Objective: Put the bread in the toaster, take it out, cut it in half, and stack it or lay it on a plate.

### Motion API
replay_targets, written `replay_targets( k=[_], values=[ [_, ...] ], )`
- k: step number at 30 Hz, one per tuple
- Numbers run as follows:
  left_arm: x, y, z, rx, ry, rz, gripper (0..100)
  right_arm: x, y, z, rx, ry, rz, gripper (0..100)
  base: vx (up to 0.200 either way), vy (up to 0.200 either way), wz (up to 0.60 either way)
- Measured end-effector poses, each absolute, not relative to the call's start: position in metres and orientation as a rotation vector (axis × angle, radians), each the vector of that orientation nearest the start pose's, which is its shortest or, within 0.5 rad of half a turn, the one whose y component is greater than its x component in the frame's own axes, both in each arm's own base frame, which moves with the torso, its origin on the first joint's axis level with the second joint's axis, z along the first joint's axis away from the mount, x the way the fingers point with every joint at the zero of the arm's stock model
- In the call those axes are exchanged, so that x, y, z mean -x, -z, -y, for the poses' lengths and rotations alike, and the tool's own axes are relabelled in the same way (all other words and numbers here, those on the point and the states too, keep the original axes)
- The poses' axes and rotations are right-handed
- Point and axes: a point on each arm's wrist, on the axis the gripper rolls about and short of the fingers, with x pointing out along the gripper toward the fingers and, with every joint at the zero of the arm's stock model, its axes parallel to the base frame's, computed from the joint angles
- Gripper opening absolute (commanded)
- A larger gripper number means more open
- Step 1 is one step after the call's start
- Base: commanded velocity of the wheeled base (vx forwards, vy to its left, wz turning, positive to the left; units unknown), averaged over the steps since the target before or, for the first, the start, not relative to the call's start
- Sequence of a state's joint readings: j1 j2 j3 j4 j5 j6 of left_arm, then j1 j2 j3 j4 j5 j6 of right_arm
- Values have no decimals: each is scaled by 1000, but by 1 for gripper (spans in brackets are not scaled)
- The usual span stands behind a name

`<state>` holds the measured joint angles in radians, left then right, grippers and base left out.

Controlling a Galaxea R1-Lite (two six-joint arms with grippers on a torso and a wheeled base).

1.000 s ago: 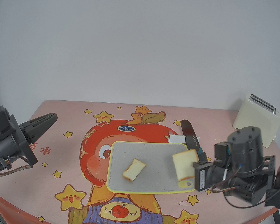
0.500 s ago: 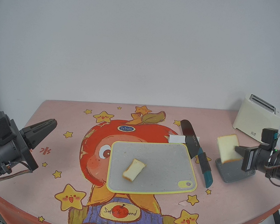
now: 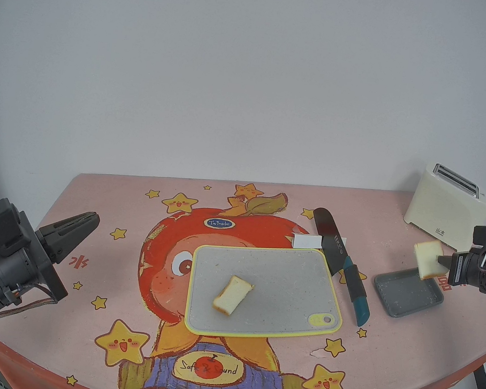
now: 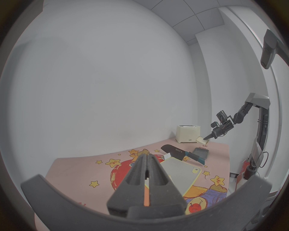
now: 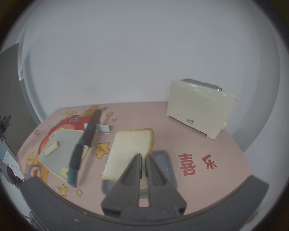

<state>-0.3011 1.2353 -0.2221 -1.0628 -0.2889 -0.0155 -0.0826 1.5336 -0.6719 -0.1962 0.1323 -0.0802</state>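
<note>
Over the plate [image 3: 403, 296], bread [image 3: 428, 260] tilted in right pincer [image 3: 441, 260].

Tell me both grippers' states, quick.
Left gripper: shut, empty.
Right gripper: shut on bread, above the plate.

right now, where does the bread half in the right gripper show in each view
head view: bread half at the far right, in the right gripper, above the grey tray.
left wrist view: bread half far off, just beside the toaster.
right wrist view: bread half close up at the fingertips, over the grey tray.
shared landmark: the cream toaster behind it.
</note>
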Motion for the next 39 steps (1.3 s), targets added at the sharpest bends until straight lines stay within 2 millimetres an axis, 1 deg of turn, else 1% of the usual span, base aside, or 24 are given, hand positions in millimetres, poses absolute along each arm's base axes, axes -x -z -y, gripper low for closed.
replay_targets(
  k=[5, 12, 19, 25, 26, 39],
  values=[
    [-150, -179, 53, 15, 592, 42, 0, -248, -136, 22, 16, -77, -729, 0, 0, 0, 0],
    [-150, -179, 54, 15, 597, 40, 0, -255, -122, 23, -7, -108, -781, 0, 0, 0, 0],
    [-149, -178, 54, 15, 597, 38, 0, -255, -114, 20, -8, -120, -813, 0, 0, 0, 0],
    [-150, -177, 54, 15, 597, 35, 0, -256, -112, 19, -5, -126, -820, 0, 0, 0, 0],
    [-150, -178, 54, 15, 597, 35, 0, -256, -112, 19, -6, -126, -820, 100, 0, 0, 0],
    [-149, -177, 54, 15, 600, 34, 0, -256, -114, 18, -7, -125, -811, 100, 0, 0, 0]
  ],
)
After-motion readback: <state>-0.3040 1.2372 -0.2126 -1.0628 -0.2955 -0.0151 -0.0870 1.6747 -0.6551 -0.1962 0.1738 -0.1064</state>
